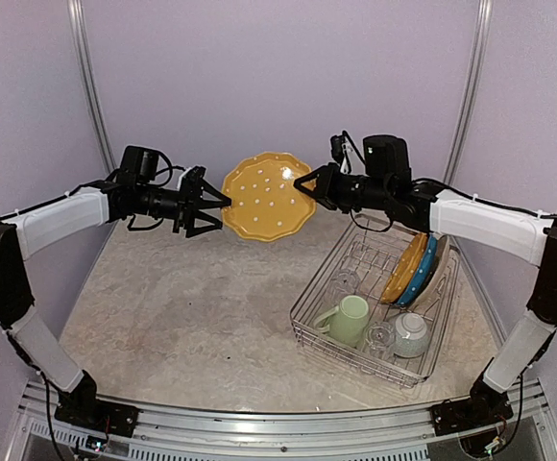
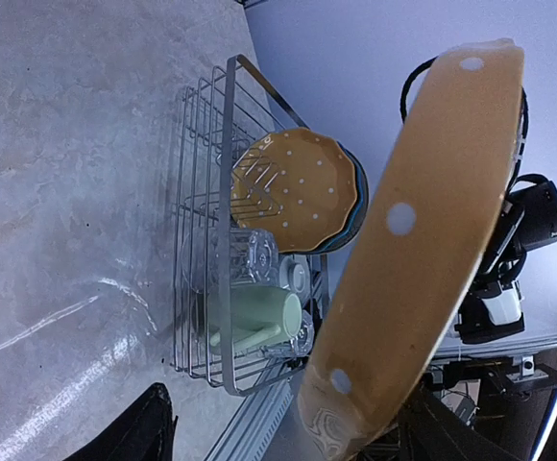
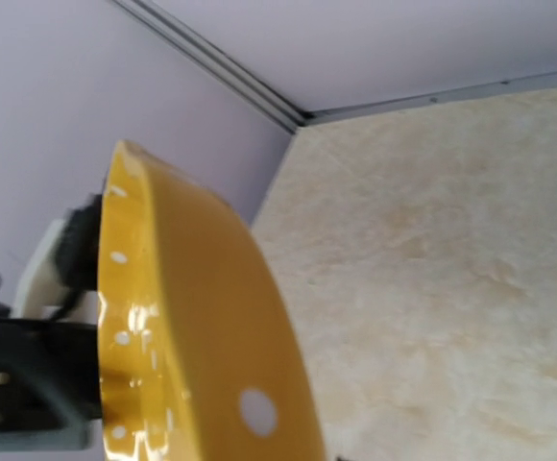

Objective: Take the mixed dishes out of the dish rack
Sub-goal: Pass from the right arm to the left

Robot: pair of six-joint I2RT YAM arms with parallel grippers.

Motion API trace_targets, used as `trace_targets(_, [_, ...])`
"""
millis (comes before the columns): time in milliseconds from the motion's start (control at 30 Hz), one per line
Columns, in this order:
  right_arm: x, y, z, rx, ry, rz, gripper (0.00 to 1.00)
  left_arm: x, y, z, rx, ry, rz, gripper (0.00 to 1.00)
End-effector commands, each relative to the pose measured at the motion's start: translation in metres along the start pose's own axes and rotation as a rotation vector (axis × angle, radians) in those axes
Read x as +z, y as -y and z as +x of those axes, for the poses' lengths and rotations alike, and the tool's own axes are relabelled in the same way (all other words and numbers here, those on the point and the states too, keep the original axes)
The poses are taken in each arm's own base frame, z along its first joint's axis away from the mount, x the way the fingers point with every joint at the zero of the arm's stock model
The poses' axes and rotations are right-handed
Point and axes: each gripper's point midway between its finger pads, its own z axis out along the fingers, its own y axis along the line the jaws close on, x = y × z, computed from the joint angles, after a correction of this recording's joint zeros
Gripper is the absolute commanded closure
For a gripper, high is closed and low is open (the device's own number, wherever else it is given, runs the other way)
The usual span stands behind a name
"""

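Observation:
A yellow dotted plate [image 1: 267, 197] hangs upright in the air above the table's far side, between my two grippers. My right gripper [image 1: 307, 184] is shut on its right rim. My left gripper [image 1: 209, 204] stands open with the plate's left rim between its jaws. In the left wrist view this plate [image 2: 423, 240] fills the right side, edge on. It also covers part of the right wrist view [image 3: 192, 327]. The dish rack [image 1: 309, 288] at the right holds a second yellow plate [image 1: 405, 269], a blue plate [image 1: 424, 274], a pale green mug [image 1: 348, 319], a clear glass [image 1: 381, 336] and a small bowl [image 1: 411, 334].
Pale purple walls close off the table at the back and on both sides. In the left wrist view the rack [image 2: 226, 192] lies left of the held plate, with the mug [image 2: 259, 317] upside down and another glass [image 2: 253, 257] beside it. Bare marbled tabletop [image 1: 192, 298] lies left of the rack.

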Motion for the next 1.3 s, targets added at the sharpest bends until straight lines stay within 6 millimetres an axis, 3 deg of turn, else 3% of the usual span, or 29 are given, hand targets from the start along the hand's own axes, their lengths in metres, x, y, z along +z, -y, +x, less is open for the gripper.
trace_targets(0, [-0.006,-0.055,-0.028,0.01,0.105,-0.23,1.0,0.004,-0.004,0.0,-0.031,-0.024,0.036,0.29])
trace_targets(533, [0.007,-0.036,-0.012,0.046,0.092,-0.202,1.0,0.011,-0.008,0.002,-0.067,-0.059,0.062,0.78])
trace_targets(767, [0.012,-0.039,-0.005,0.052,0.071,-0.227,1.0,0.016,-0.017,0.002,-0.095,-0.072,0.049,0.81])
trace_targets(833, [0.013,-0.039,-0.003,0.051,0.066,-0.227,1.0,0.017,-0.018,0.002,-0.097,-0.075,0.05,0.87])
trace_targets(1000, [0.014,-0.024,0.004,0.041,0.051,-0.165,0.85,0.016,-0.022,0.0,-0.101,-0.069,0.041,1.0])
trace_targets(1167, [0.012,-0.007,0.01,0.023,0.042,-0.09,0.68,0.011,-0.023,-0.005,-0.107,-0.051,0.037,1.0])
trace_targets(1267, [0.011,-0.001,0.011,0.021,0.041,-0.072,0.49,0.007,-0.024,-0.008,-0.112,-0.041,0.043,1.0])
